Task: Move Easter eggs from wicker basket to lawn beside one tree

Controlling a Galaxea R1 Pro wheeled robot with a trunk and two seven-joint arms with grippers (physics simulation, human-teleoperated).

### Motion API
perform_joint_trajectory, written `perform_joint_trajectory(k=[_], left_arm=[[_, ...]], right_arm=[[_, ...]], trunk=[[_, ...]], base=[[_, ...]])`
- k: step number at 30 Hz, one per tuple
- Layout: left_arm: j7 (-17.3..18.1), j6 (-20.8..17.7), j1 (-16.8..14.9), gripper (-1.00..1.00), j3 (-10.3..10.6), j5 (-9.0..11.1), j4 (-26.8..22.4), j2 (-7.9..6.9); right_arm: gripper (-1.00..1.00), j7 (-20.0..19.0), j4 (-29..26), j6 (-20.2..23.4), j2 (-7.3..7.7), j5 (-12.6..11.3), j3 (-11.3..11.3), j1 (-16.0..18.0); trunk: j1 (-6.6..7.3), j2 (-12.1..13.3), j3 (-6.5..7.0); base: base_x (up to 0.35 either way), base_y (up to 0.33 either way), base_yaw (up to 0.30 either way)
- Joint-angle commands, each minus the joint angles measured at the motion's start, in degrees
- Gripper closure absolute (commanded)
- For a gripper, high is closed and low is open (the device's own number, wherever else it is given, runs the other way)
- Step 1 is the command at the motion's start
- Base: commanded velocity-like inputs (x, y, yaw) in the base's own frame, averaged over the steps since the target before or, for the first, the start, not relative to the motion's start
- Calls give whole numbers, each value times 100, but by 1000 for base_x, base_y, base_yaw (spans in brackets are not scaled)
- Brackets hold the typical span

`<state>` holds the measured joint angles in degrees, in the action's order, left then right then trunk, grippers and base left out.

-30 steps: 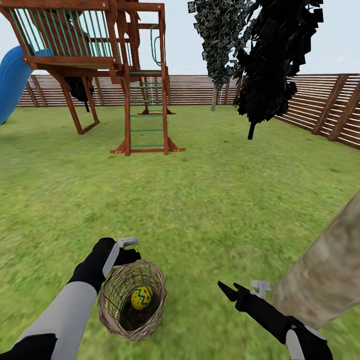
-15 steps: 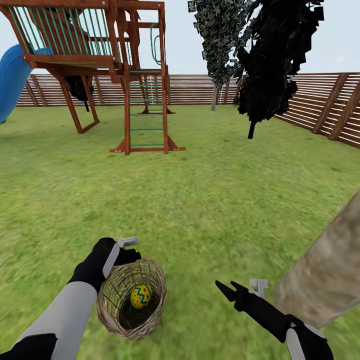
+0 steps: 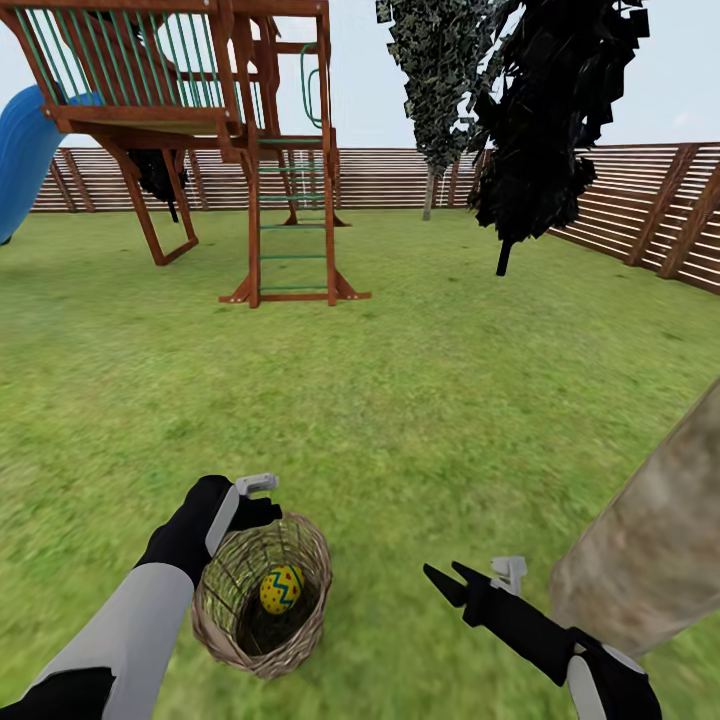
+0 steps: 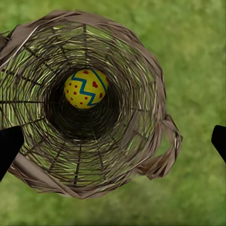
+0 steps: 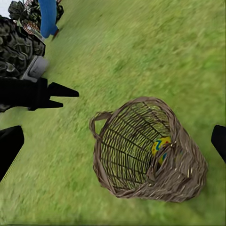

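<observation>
One Easter egg (image 3: 282,589) sits inside the wicker basket (image 3: 262,600), lower left of the frame, and must go beside the tree (image 3: 650,540) at lower right. Other eggs cannot be located. Left gripper (image 3: 262,500) hovers above the basket, jaws wide, empty. Right gripper (image 3: 447,580): jaws parted, empty.

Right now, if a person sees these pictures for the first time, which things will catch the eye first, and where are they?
First comes the yellow Easter egg with its blue zigzag and red dots, lying deep inside the wicker basket on the lawn, with the left gripper open just above the basket's rim. Next, the wooden playset with a blue slide stands far back by the fence. The right gripper hangs open near a thick beige tree trunk.
</observation>
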<state>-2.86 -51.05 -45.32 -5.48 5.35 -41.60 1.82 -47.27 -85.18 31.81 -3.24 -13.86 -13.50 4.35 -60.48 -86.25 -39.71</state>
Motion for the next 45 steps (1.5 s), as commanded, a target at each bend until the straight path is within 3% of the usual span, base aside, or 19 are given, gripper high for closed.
perform_joint_trajectory(k=[1,10,45], left_arm=[[-30,-26,-3,-100,-23,54,-6,5],[-30,-26,-3,-100,-21,54,-6,7],[-21,-19,-3,-100,-3,89,-15,3]], right_arm=[[-100,-82,-2,42,-4,-29,-14,4],[-100,-382,-1,44,7,-29,-23,2],[-100,-415,1,380,14,-38,-56,4]], trunk=[[-22,-44,-24],[-220,-405,-185],[-989,-1809,-813]], base=[[0,0,0],[0,0,0],[0,0,0]])
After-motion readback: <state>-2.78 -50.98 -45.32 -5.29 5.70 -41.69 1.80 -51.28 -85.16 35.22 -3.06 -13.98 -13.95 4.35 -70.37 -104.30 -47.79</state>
